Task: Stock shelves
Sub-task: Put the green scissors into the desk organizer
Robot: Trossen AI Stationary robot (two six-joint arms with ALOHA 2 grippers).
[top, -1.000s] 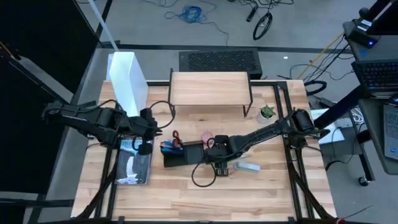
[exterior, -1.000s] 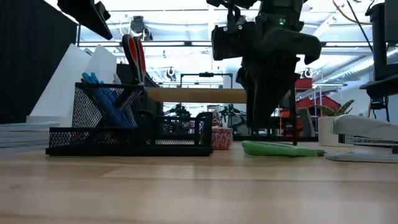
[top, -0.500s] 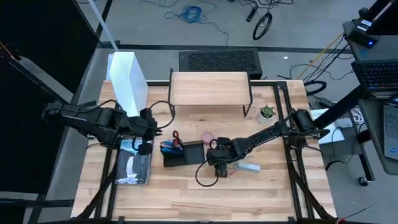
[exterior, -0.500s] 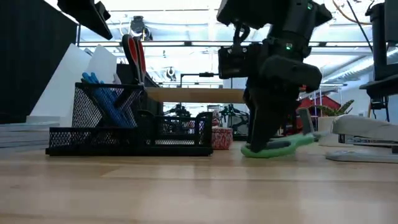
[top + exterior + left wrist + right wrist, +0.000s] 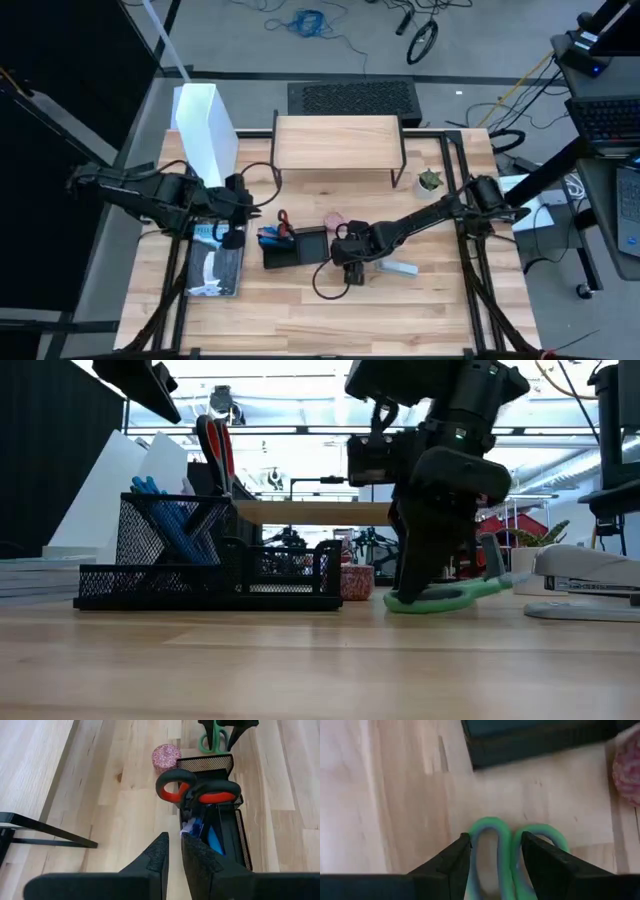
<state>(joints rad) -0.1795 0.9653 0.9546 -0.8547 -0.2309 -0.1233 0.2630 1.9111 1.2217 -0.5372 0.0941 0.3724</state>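
from above, you see the shelves [image 5: 337, 143] at the back of the counter [image 5: 290, 310], your right gripper [image 5: 354, 270] low beside the organizer [image 5: 293, 247]. at counter level, green scissors [image 5: 440, 596] tilt, handles touching wood. your right wrist shows its fingers clamped on the handles. your left gripper [image 5: 173, 855] hovers near the organizer, fingers nearly together, holding nothing.

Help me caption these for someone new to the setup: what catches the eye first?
The right tool, low at the table's middle, grips green scissors by their handles, one end tipped up off the wood. Beside them a black mesh organizer holds red-handled scissors and blue pens. The wooden shelf at the back carries nothing, and the left tool waits near the organizer.
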